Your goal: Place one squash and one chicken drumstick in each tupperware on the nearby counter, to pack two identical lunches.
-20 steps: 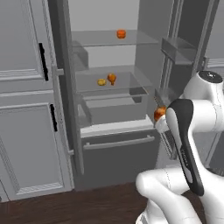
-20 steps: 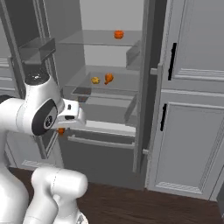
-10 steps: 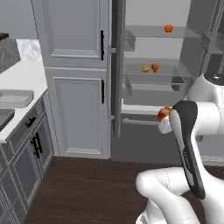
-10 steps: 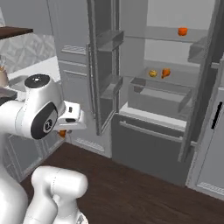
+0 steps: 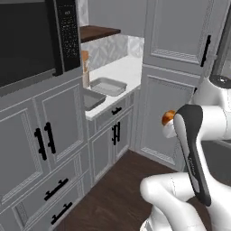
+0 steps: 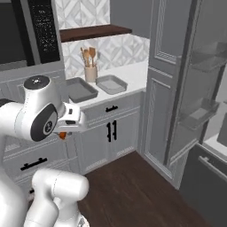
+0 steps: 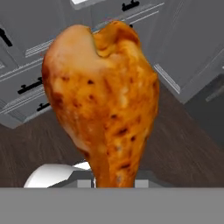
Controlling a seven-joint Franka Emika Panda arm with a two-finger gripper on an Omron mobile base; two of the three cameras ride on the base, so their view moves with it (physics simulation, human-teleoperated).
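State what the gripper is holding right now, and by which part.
A chicken drumstick, gripped at its narrow bone end, with the thick meaty end pointing away from the hand. The fingertips show on either side of the bone end.

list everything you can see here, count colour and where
golden-brown roasted chicken drumstick: one, held in the pincer, thin end down
shallow grey rectangular tupperware trays: two, grey, side by side on the counter
white marble-look counter: one, over grey cabinets with black handles
tan utensil holder with wooden spoons: one, at the back of the counter
dark brown wooden shelf: one, on the wall above the counter
black microwave: one, built in above the grey cabinets
open grey fridge door: one, at the right of the right base view
white arm's pincer: one, shut on the drumstick
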